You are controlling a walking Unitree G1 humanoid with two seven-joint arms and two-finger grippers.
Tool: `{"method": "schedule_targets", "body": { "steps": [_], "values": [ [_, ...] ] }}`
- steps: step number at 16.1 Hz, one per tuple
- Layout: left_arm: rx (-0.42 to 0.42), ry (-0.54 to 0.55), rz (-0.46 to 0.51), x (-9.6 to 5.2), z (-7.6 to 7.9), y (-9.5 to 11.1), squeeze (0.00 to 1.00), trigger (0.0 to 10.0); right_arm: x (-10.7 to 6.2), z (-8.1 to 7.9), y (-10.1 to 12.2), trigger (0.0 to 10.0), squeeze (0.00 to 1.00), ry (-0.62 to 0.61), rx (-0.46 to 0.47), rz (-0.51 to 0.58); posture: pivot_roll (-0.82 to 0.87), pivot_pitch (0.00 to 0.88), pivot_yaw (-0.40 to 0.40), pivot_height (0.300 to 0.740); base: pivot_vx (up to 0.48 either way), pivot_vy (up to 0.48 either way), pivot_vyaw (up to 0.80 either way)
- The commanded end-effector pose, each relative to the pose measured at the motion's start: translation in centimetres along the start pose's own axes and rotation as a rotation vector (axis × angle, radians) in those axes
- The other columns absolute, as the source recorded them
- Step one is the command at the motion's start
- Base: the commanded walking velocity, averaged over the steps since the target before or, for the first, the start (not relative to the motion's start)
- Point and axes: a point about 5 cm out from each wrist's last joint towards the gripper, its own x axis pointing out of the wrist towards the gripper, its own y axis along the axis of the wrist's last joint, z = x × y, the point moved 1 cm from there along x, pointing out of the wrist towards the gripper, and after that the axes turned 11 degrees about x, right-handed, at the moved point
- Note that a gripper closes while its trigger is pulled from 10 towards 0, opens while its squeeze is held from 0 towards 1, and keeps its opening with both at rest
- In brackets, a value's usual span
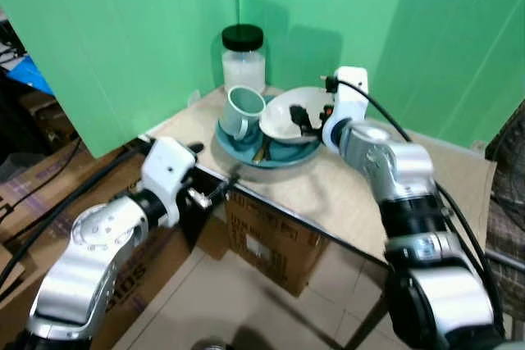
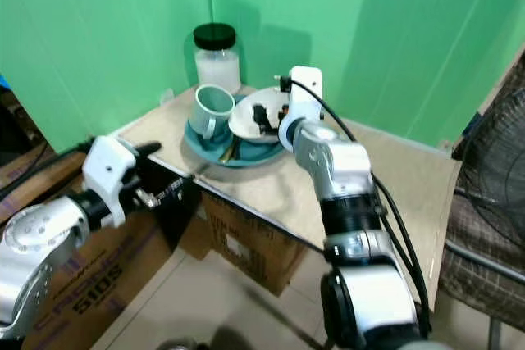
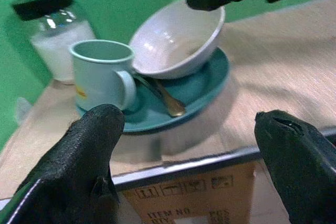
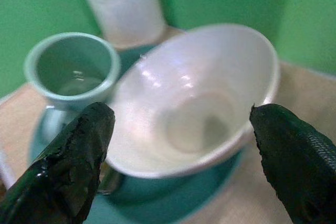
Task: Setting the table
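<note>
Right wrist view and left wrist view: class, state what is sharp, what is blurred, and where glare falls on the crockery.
Right wrist view: the white bowl and mug are blurred, with soft highlights on the bowl's inner wall; the jar behind is blurred too, but the near black fingers are sharp. Left wrist view: the spoon on the teal plate reads clearly; glare on the jar; the fingers are sharp.
</note>
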Motion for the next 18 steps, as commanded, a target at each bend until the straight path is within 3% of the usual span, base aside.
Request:
{"method": "schedule_targets", "body": {
  "steps": [1,2,3,6,9,10,11,12,14,15,18],
  "values": [
    [0.013,-0.052,-0.001,-0.1,0.4,0.1,0.93,10.0,0.3,0.2,1.1,10.0,0.0,-0.036,0.006,0.035,0.15,0.0,0.008,0.74,0.0,0.0,0.0],
    [0.007,-0.083,0.001,-0.3,0.8,0.2,0.84,10.0,0.5,0.1,1.5,10.0,0.0,-0.042,0.012,0.045,0.15,0.0,0.005,0.74,0.0,0.0,0.0],
    [-0.006,-0.116,-0.002,-0.5,1.2,0.1,0.0,10.0,0.6,0.1,1.9,10.0,0.0,-0.059,0.01,0.065,0.15,0.0,0.006,0.74,0.0,0.0,0.0],
    [-0.036,-0.13,-0.002,-0.5,1.5,-0.1,0.0,10.0,1.1,0.3,2.2,10.0,0.0,-0.098,0.02,0.087,0.14,0.0,0.01,0.74,0.0,0.0,0.0],
    [-0.021,-0.112,-0.002,-0.2,1.2,-0.2,0.0,10.0,1.9,0.7,0.6,10.0,0.0,-0.17,0.036,0.023,0.14,0.0,0.013,0.74,0.0,0.0,0.0],
    [-0.022,-0.113,-0.002,-0.1,1.3,-0.1,0.0,10.0,2.1,0.4,0.1,5.4,0.0,-0.16,0.083,0.008,0.14,0.0,0.012,0.74,0.0,0.0,0.0],
    [-0.022,-0.114,-0.002,-0.2,1.3,-0.1,0.0,10.0,2.2,0.3,-0.1,3.4,0.0,-0.151,0.115,0.001,0.14,0.0,0.01,0.74,0.0,0.0,0.0],
    [-0.022,-0.114,-0.001,-0.2,1.3,-0.1,0.0,10.0,2.4,0.2,-0.2,3.4,0.0,-0.15,0.13,-0.002,0.14,0.0,0.01,0.74,0.0,0.0,0.0],
    [-0.02,-0.111,-0.002,-0.2,1.3,-0.1,0.0,10.0,2.6,0.3,-0.7,0.0,0.0,-0.153,0.211,-0.025,0.15,0.0,0.006,0.74,0.0,0.0,0.0],
    [-0.018,-0.108,-0.003,-0.3,1.3,-0.1,0.0,10.0,2.7,0.3,-1.0,0.0,0.0,-0.146,0.275,-0.04,0.15,0.0,0.005,0.74,0.0,0.0,0.0],
    [-0.009,-0.103,-0.006,-0.3,1.2,-0.2,0.0,10.0,2.9,0.1,-1.5,0.0,0.0,-0.136,0.331,-0.064,0.15,0.0,0.005,0.74,0.0,0.0,0.0]
  ]
}}
